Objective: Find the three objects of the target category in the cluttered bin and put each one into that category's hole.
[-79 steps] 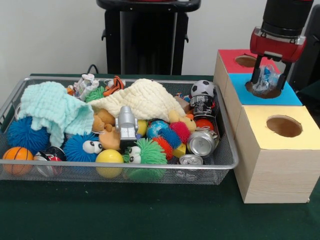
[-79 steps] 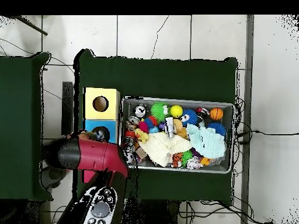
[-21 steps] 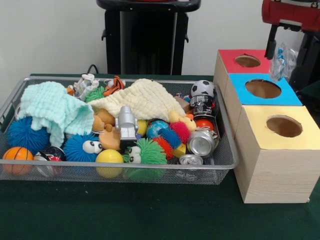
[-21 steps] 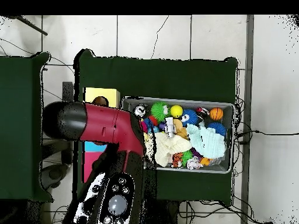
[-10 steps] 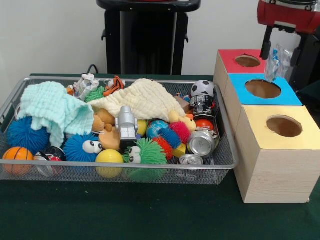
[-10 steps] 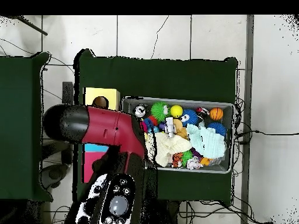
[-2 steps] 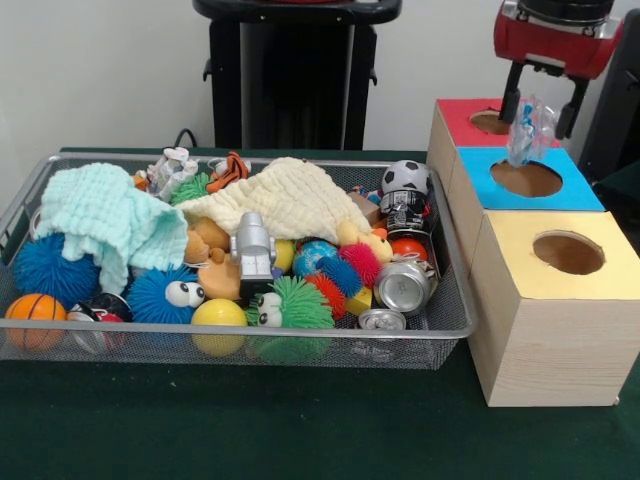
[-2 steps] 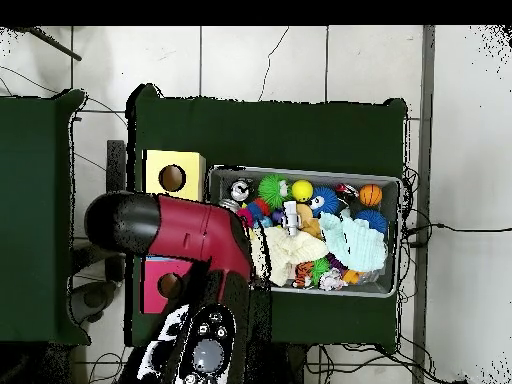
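Crumpled clear plastic bottle (image 7: 527, 130) hangs upright, long axis vertical, lower end pointing at blue box hole (image 7: 527, 178), above and apart from it. Judged light, thin-walled, slippery, easily crushed; best held near top, as now. Gripper (image 7: 543, 98) closed on bottle's upper part, one finger (image 7: 511, 97) either side. Red box (image 7: 465, 118) behind, yellow box (image 7: 560, 290) in front; wire bin (image 7: 440, 325) of toys, cans, cloths alongside

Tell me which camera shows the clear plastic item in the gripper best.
The front view. There the clear plastic item hangs in plain sight between the fingers of the gripper, above the blue-topped box. In the overhead view the red arm covers that spot, so neither the item nor the gripper shows.
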### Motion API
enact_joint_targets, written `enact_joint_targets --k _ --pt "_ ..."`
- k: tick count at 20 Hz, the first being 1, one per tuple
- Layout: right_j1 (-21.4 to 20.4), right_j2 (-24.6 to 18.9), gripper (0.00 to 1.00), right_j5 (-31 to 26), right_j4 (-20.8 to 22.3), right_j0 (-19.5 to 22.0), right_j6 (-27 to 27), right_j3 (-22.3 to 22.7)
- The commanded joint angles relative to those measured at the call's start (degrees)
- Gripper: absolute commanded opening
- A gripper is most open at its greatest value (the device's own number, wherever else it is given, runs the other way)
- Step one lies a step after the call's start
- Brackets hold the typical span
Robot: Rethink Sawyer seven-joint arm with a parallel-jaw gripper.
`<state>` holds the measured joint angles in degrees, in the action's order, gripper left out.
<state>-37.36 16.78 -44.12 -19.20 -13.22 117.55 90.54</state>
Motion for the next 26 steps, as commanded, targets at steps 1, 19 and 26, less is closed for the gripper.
enact_joint_targets --k 1,19,26 --pt "0.35 -4.21 1.0 5.66 0.88 0.2 7.68 8.51" --pt "-0.6 -6.96 1.0 11.68 -1.02 -0.74 8.47 14.68" --pt "0.47 -7.75 1.0 12.95 -1.61 -1.4 9.89 14.6"
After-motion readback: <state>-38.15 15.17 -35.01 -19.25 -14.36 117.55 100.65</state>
